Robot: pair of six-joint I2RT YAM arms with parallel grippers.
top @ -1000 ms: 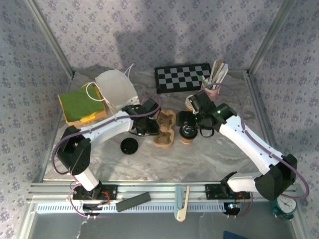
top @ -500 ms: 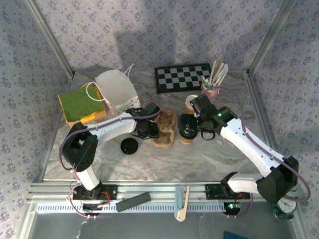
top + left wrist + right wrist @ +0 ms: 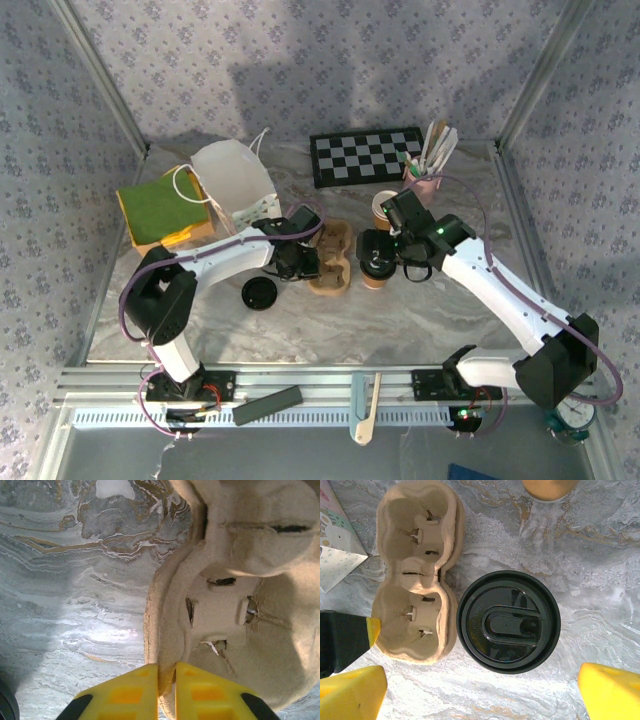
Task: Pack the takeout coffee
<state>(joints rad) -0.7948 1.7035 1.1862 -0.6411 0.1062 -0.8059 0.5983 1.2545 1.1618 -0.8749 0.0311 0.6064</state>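
**Coffee cup stands right beside the tray**

The coffee cup (image 3: 508, 621) has its black lid on. It stands on the table (image 3: 400, 320), just beside the right edge of the tray (image 3: 415, 570). The right claw (image 3: 480, 685) hangs over the cup, spread wide, with one finger out past each side. The left claw (image 3: 166, 672) is clenched on the tray's rim. There is bare table on the near side of the cup. Another cup (image 3: 547, 487) stands behind it.
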